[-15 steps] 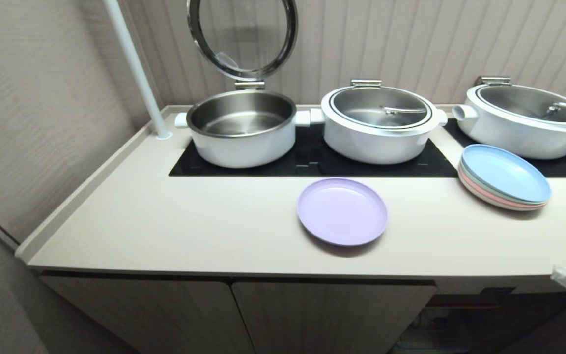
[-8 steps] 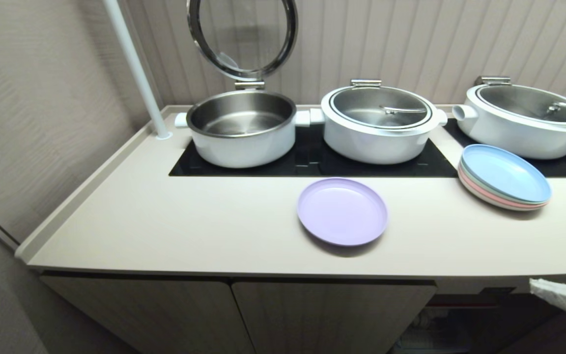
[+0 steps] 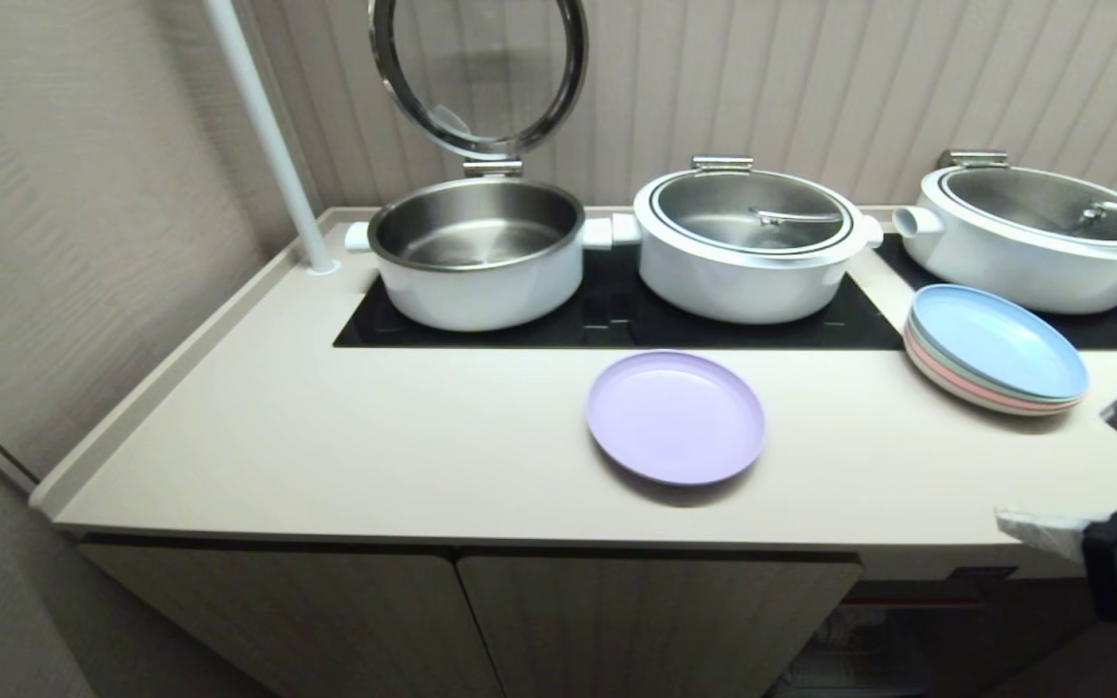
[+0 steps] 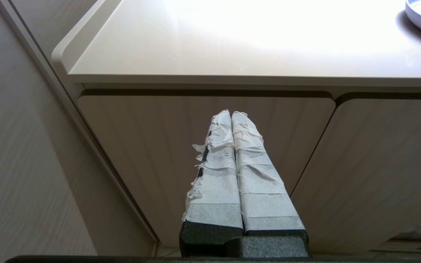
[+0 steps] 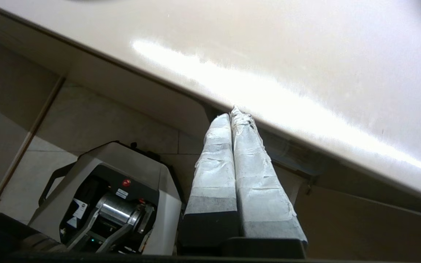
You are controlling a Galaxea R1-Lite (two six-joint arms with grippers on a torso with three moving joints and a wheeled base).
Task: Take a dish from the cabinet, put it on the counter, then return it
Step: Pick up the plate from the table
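Head view. The dish [image 3: 675, 417] lies flat on the counter [image 3: 374, 456], near the front edge and just in front of the black cooktop panel [image 3: 617, 325], exactly where it lay a second ago. To its right a stack of blue and pink plates [image 3: 997, 351] sits untouched. Three white pots [image 3: 748, 242] stand on the cooktop, the leftmost with its lid raised. The one change is at the right margin: the right gripper [image 3: 1038, 526], a second ago only a taped tip low at the frame edge, has sunk a little and come inward, now level with the counter's front edge and well apart from the dish. Below the counter, the cabinet [image 3: 655, 620] shows two closed doors, with a dark opening to their right.

Left wrist view. The left gripper [image 4: 231, 114] is parked below the counter, facing a closed cabinet door; its taped jaws are pressed together and empty. The dish rim shows at the far corner of the counter.

Right wrist view. The right gripper's taped jaws are likewise closed on nothing, their tips just under the counter's front edge. The robot's base [image 5: 104, 201] stands on the floor below.

Reading. The dish is already set out, so the return step appears to be starting. The jaws must open before any grasp of the rim.
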